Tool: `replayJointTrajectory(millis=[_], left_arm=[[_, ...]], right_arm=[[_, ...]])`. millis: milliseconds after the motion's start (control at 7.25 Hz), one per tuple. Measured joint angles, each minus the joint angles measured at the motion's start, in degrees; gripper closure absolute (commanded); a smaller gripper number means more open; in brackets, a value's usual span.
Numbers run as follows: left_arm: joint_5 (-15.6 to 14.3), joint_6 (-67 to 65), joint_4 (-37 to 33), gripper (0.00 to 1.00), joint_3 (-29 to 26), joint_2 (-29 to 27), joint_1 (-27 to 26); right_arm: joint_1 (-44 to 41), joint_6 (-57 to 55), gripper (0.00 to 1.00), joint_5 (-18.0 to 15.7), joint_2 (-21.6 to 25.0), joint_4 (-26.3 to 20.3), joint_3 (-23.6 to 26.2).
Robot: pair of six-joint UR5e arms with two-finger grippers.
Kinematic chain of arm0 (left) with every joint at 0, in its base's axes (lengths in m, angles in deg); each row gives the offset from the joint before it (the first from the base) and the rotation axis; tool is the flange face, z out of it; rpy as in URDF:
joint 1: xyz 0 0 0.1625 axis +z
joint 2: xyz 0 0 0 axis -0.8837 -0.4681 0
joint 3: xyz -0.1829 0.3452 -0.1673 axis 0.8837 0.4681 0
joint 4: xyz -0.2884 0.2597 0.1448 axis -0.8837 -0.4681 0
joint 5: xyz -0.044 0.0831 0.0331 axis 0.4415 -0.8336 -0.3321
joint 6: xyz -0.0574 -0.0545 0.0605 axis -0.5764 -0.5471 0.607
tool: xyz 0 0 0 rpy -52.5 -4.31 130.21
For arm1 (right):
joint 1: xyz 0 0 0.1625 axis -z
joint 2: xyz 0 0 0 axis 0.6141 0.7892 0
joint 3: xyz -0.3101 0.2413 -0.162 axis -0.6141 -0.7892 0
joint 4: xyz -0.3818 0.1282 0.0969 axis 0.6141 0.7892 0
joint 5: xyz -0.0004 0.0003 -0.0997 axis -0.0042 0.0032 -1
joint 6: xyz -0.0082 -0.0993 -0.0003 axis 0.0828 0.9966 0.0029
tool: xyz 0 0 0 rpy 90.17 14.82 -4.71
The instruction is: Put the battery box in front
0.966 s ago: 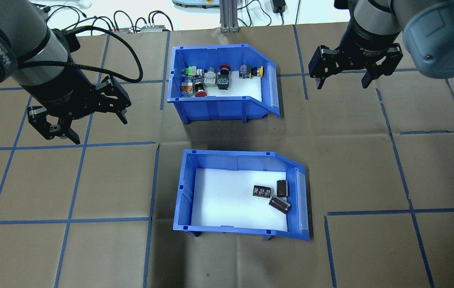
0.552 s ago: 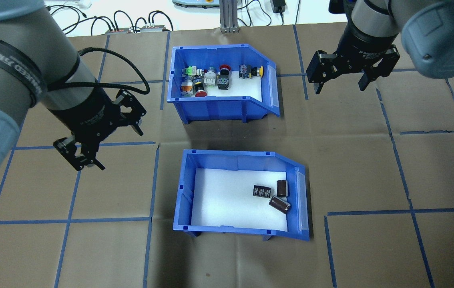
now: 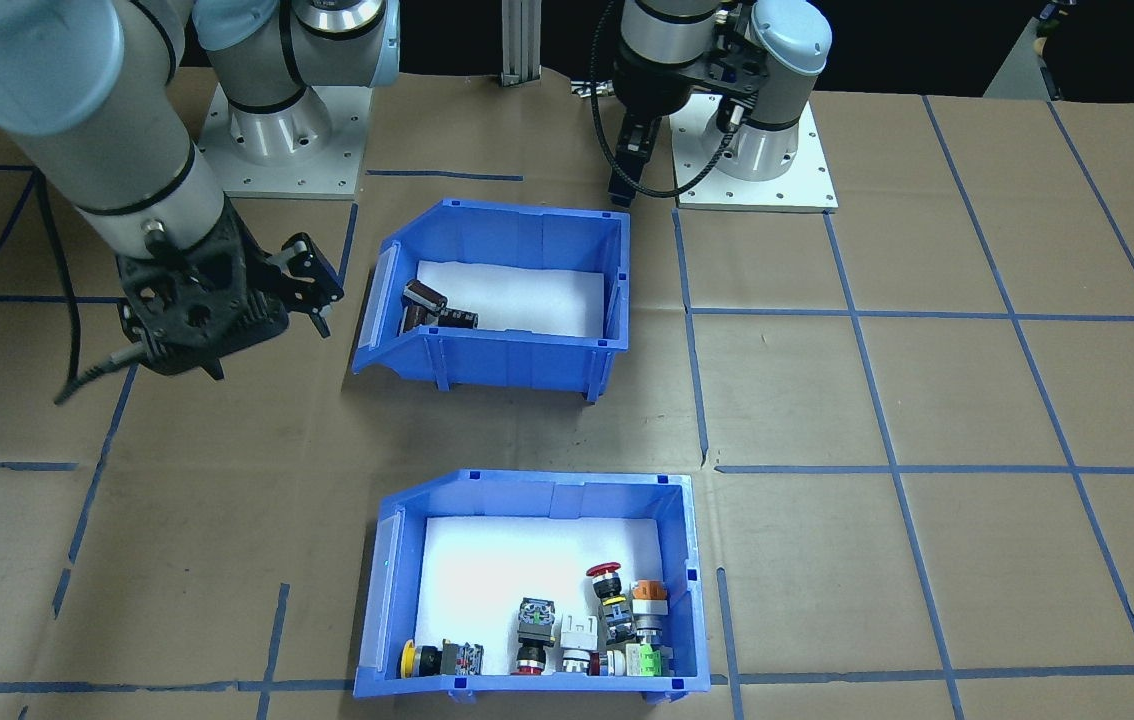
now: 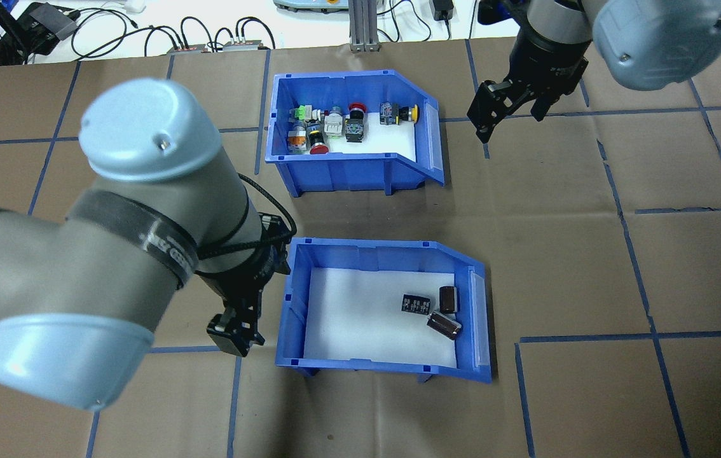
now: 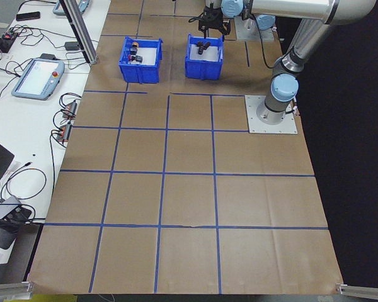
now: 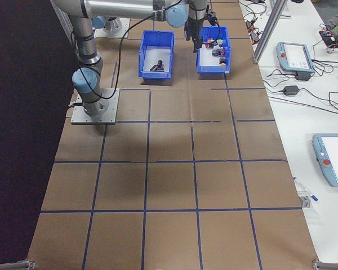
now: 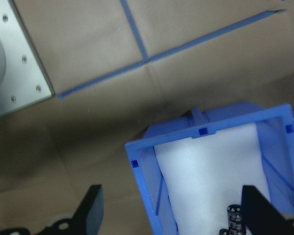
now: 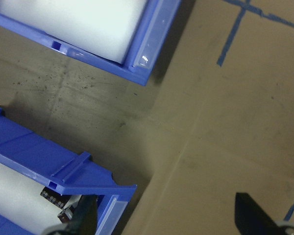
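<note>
The battery box is a blue bin with a white liner; three dark cylinders lie near its sloped end. It stands on the near half of the table, closer to the robot than the other bin. My left gripper hovers open at the box's square end wall. In the left wrist view both fingers stand wide apart, with nothing gripped. My right gripper hangs open off the sloped ends of the two bins. Its wrist view shows the battery box's sloped corner below it.
An identical blue bin with several colourful switches stands farther from the robot. Brown paper with blue tape lines covers the table. Cables and a metal post line the far edge. The arm base plates sit behind the battery box.
My left arm has swung right and toward the robot, bringing its gripper from the open table to the battery box's square end. The right gripper has shifted slightly left and turned. Neither bin has moved.
</note>
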Motion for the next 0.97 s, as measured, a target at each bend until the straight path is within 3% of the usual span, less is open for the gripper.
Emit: replayJointTrajectory(millis=[138, 414, 690, 966], left_arm=[[0.27, -6.44, 6.94, 0.01, 4.97, 0.80, -2.34], [0.43, -16.11, 13.16, 0.01, 10.61, 1.17, -7.16], [0.47, -19.76, 15.09, 0.01, 11.94, -0.19, -10.03], [2.64, -21.63, 19.67, 0.01, 12.18, -3.75, -11.19]], right_arm=[[-1.64, 7.05, 0.00, 0.10, -2.85, 0.16, -3.18], [-6.59, 16.40, 0.00, -1.16, -9.72, 0.18, -11.12], [-12.54, 21.82, 0.00, -3.63, -17.40, -0.05, -20.12], [-18.19, 25.80, 0.00, -4.12, -23.20, 0.18, -24.74]])
